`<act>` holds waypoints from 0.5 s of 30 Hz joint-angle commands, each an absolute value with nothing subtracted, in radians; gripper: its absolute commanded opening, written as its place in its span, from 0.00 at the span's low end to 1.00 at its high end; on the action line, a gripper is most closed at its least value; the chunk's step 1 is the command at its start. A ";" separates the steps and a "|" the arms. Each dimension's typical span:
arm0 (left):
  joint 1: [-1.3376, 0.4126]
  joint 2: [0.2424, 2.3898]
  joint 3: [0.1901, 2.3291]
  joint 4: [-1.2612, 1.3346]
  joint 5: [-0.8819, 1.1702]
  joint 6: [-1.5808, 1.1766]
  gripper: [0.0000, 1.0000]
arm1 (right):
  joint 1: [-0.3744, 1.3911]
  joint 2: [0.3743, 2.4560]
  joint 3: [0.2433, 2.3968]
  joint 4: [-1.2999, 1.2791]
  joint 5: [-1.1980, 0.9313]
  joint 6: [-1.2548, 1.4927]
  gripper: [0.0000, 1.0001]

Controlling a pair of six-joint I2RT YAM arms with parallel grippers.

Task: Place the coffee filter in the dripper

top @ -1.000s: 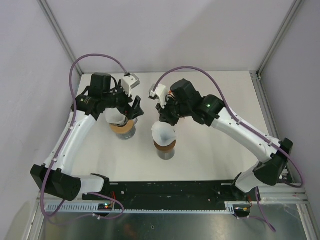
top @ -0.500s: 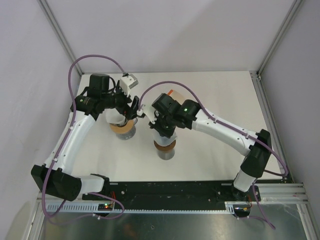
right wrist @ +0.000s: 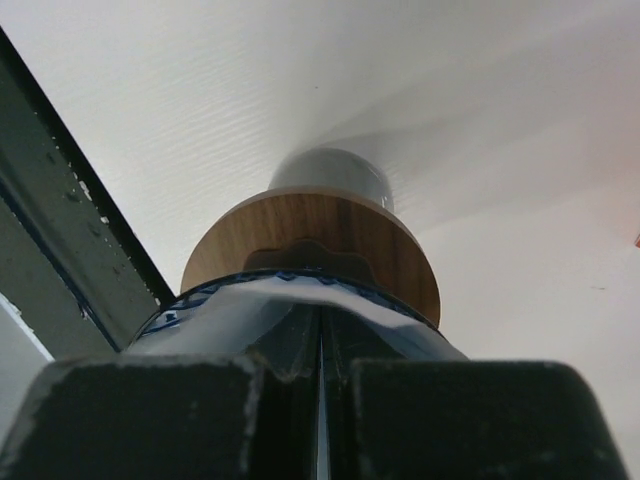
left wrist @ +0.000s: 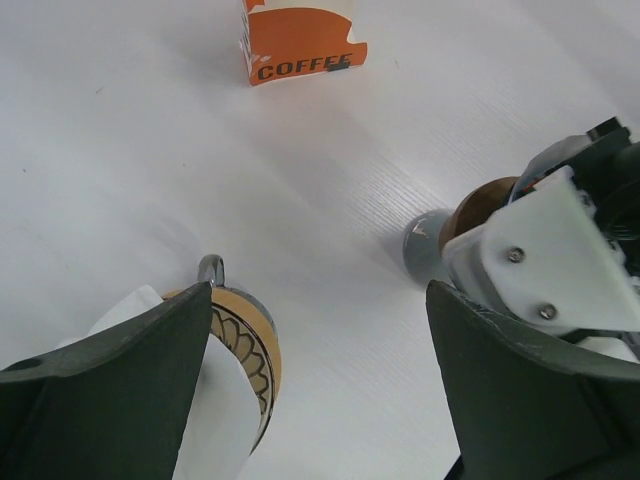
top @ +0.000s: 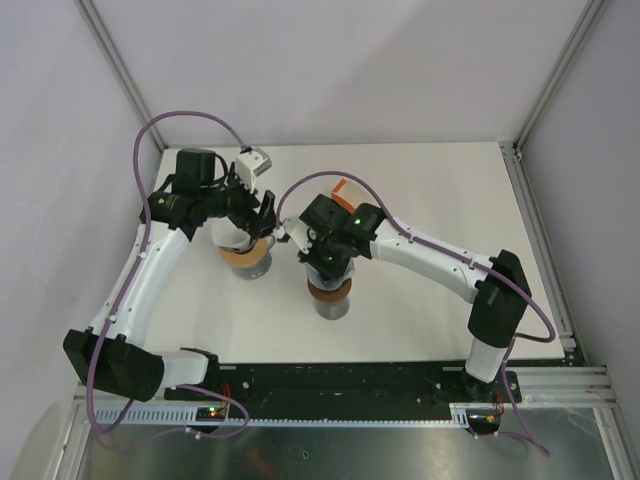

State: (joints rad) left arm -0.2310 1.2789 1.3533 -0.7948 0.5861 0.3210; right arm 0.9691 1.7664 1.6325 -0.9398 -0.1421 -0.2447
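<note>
A dripper (top: 330, 293) with a wooden collar (right wrist: 310, 225) on a grey base stands mid-table. My right gripper (top: 322, 262) is right over it, shut and empty, pressing into the white coffee filter (right wrist: 215, 318), which lies inside the dripper's blue-patterned rim. In the right wrist view the gripper (right wrist: 322, 330) pushes into the paper with its closed fingers. A second dripper (top: 247, 258) with a white filter in it stands to the left. My left gripper (top: 258, 222) is open and empty just above and beside it; in the left wrist view that dripper (left wrist: 235, 340) sits by the left finger of the gripper (left wrist: 318, 300).
An orange coffee box (top: 342, 188) stands behind the middle dripper and shows in the left wrist view (left wrist: 300, 45). The two grippers are close together. A metal frame rail (right wrist: 70, 230) runs along the table's edge.
My right gripper has moved down, from above the middle dripper into its cone. The left arm has barely moved.
</note>
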 commanded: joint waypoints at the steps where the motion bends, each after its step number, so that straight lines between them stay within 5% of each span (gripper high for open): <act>1: -0.183 1.275 1.369 -0.772 0.648 0.237 0.91 | 0.965 1.804 1.612 -0.883 -0.143 -0.225 0.00; 15: -0.066 1.229 1.356 -0.758 0.704 0.045 0.87 | 0.974 1.839 1.590 -0.885 -0.051 -0.182 0.00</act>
